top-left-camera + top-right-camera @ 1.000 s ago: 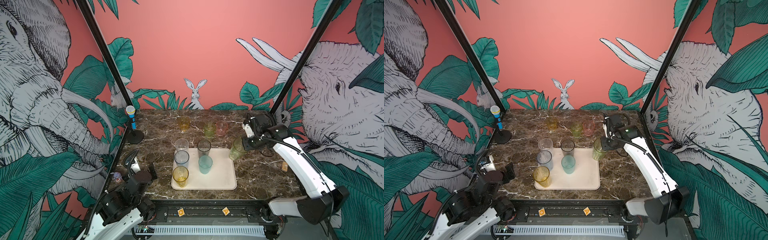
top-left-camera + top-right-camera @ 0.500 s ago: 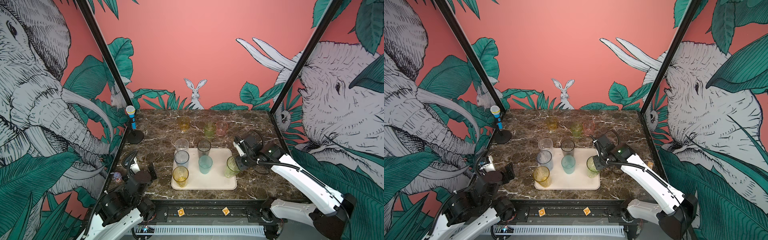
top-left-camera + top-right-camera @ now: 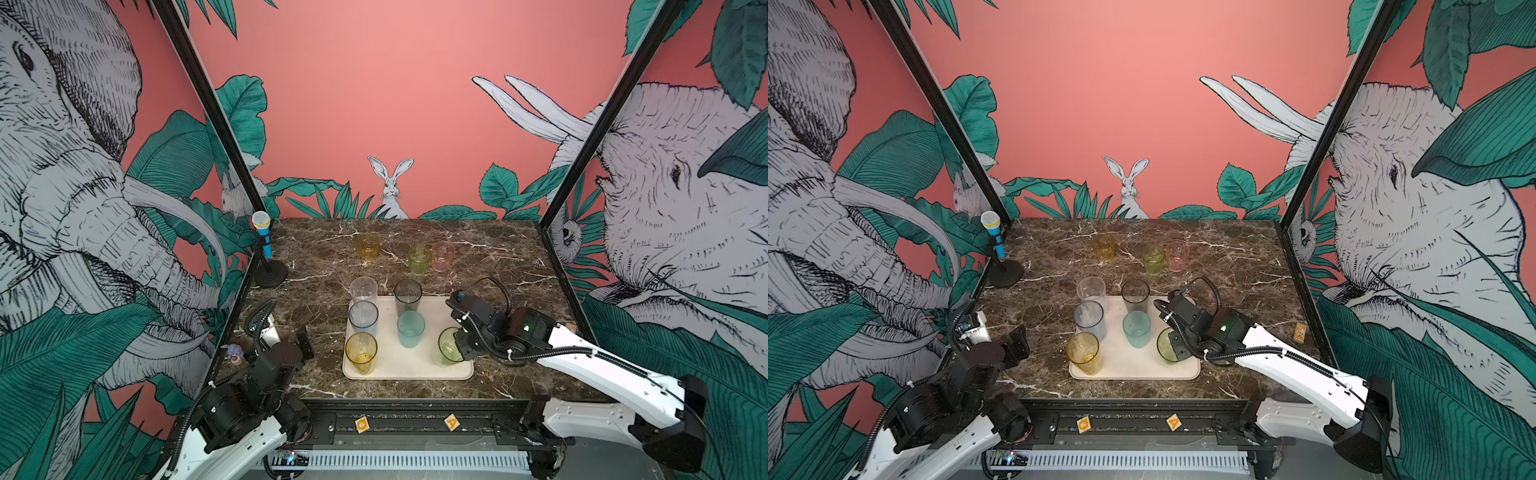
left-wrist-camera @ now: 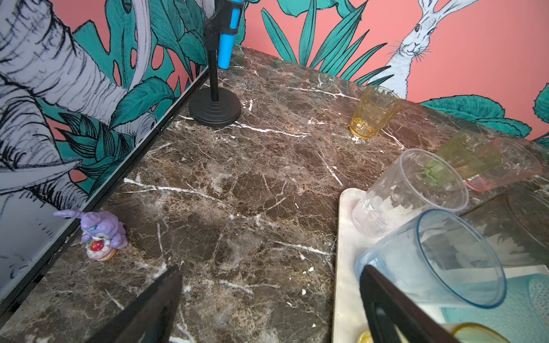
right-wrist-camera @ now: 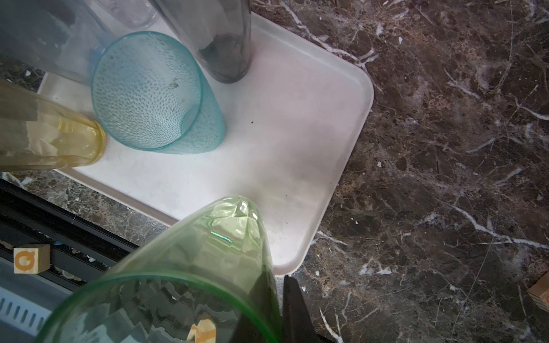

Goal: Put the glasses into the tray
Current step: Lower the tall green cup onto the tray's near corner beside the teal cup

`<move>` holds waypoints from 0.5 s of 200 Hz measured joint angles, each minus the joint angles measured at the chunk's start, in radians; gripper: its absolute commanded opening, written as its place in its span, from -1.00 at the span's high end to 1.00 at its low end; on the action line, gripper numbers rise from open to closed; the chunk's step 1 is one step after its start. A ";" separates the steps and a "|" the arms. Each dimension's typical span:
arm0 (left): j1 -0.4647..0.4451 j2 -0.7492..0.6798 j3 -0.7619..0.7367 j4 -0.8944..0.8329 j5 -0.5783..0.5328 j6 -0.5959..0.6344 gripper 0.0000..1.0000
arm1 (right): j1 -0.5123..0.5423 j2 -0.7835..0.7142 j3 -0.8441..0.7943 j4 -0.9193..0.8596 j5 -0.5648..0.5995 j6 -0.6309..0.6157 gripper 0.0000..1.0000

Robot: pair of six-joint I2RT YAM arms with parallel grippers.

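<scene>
The right claw (image 5: 277, 294) is closed almost fully on the rim of a tall green glass (image 3: 448, 351). One jaw is inside the wall and one outside, a pinch that suits a thin tumbler too wide to span and keeps it upright. The glass hangs at the front right corner of the tray (image 3: 432, 370); whether its base touches the tray floor cannot be told.

Five tall glasses stand on the tray's left and middle: clear (image 3: 363, 289), blue-grey (image 3: 363, 318), yellow (image 3: 360, 351), smoky grey (image 3: 407, 295) and teal (image 3: 410, 328). They are packed close, apparently to leave the right side free for more.

Three short glasses, amber (image 3: 367, 246), green (image 3: 419, 258) and pink (image 3: 443, 255), sit near the back of the marble table (image 3: 498, 266), not yet moved.

The left claw (image 4: 270, 270) is spread wide and empty, low beside the tray's left edge, seemingly parked out of the way.
</scene>
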 measured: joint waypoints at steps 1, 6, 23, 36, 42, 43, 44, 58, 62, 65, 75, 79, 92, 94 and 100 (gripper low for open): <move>0.000 0.000 0.000 0.000 0.000 0.000 -0.88 | 0.002 0.002 0.000 0.002 0.001 0.001 1.00; 0.000 0.000 0.000 0.000 0.000 0.000 -0.88 | 0.013 0.007 0.000 0.006 0.004 0.008 1.00; 0.000 0.000 0.000 0.000 0.000 0.000 -0.88 | 0.046 0.027 0.000 0.023 0.021 0.026 1.00; 0.000 0.000 0.000 0.000 0.000 0.000 -0.88 | 0.070 0.042 0.000 0.036 0.030 0.040 1.00; 0.000 0.000 0.000 0.000 0.000 0.000 -0.88 | 0.082 0.050 0.000 0.043 0.036 0.045 1.00; 0.000 0.000 0.000 0.000 0.000 0.000 -0.88 | 0.084 0.051 0.000 0.044 0.037 0.045 1.00; 0.000 0.000 0.000 0.000 0.000 0.000 -0.88 | 0.085 0.052 0.000 0.045 0.037 0.045 1.00; 0.000 0.000 0.000 0.000 0.000 0.000 -0.88 | 0.110 0.073 0.000 0.060 0.047 0.056 1.00; 0.000 0.000 0.000 0.000 0.000 0.000 -0.88 | 0.116 0.079 0.000 0.064 0.048 0.059 1.00; 0.000 0.000 0.000 0.000 0.000 0.000 -0.88 | 0.120 0.084 0.000 0.066 0.049 0.060 1.00; 0.000 0.000 0.000 0.000 0.000 0.000 -0.88 | 0.130 0.100 0.000 0.073 0.051 0.065 1.00; 0.000 0.000 0.000 0.000 0.000 0.000 -0.88 | 0.134 0.106 0.000 0.076 0.052 0.066 1.00; 0.000 0.000 0.000 0.000 0.000 0.000 -0.88 | 0.143 0.123 0.000 0.085 0.055 0.068 1.00; 0.000 0.000 0.000 0.000 0.000 0.000 -0.88 | 0.145 0.125 0.000 0.086 0.055 0.069 1.00; 0.000 0.000 0.000 0.000 0.000 0.000 -0.88 | 0.147 0.131 0.000 0.090 0.057 0.070 1.00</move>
